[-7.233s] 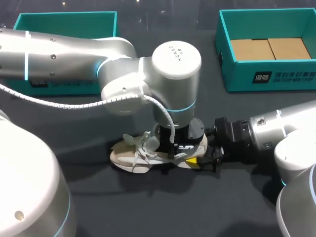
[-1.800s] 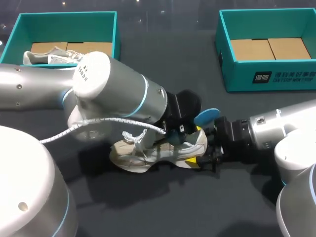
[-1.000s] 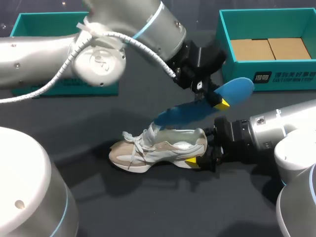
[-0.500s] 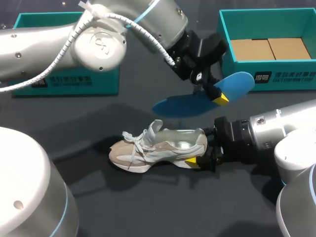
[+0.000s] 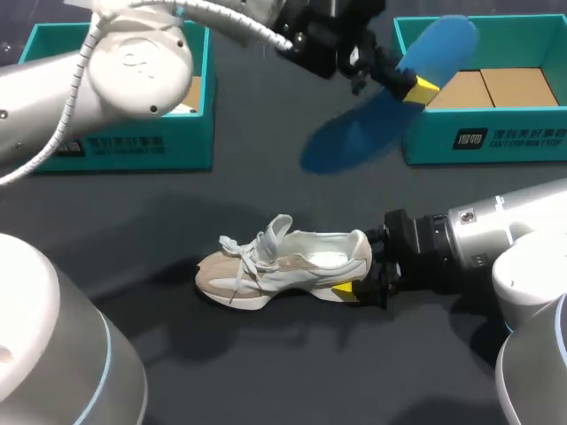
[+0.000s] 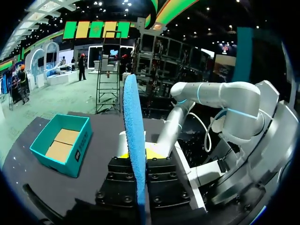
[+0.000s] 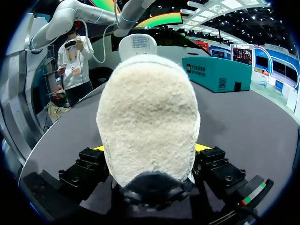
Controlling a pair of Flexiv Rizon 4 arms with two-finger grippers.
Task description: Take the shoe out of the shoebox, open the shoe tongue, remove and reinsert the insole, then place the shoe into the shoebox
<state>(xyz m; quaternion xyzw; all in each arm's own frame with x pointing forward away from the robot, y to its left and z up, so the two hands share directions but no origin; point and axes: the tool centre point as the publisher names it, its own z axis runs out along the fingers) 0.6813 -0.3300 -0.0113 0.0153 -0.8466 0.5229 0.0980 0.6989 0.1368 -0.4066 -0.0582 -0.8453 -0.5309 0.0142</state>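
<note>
Left gripper (image 6: 139,153) holds insole (image 6: 131,117) (probably aloft)

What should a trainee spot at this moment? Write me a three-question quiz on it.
1. Multiple choice: what is the left gripper shut on? A) a shoelace B) the blue insole C) a box lid
2. True or false: the shoe lies sole up.
3. Fill in: the right gripper is shut on the shoe's ___.

Key: 1 B; 2 false, it rests on its sole; 3 heel.
</note>
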